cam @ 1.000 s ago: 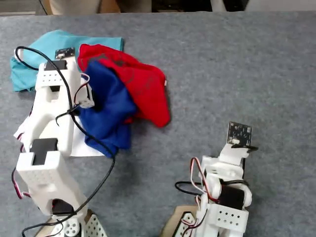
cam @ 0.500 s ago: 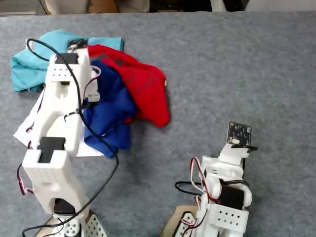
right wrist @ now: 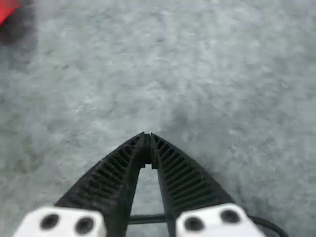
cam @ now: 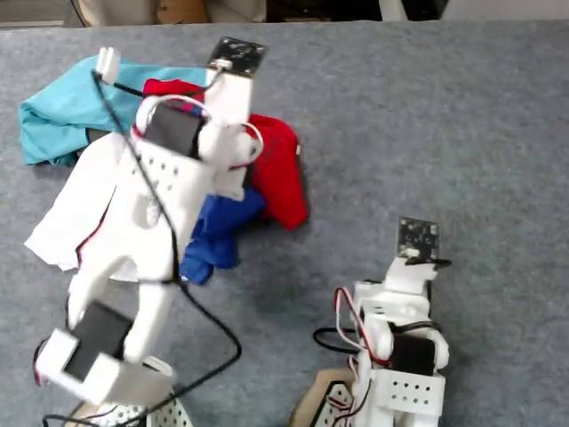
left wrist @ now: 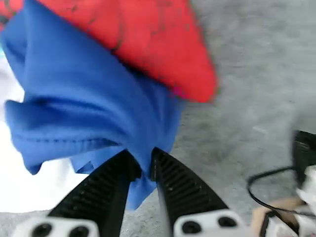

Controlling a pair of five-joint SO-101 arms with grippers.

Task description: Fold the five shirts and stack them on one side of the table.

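The left arm hides much of the blue shirt.

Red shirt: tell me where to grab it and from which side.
Probably the rounded near corner of the red shirt, where it lies bunched against bare table. Come from the right arm's side: that edge is free, while the blue shirt, pinched in the left gripper, covers the opposite side. The right gripper is shut over bare table, so it would have to open first.

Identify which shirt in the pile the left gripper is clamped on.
The blue shirt: a fold of it sits pinched in the left gripper. The red shirt, white shirt and teal shirt are outside its grip.
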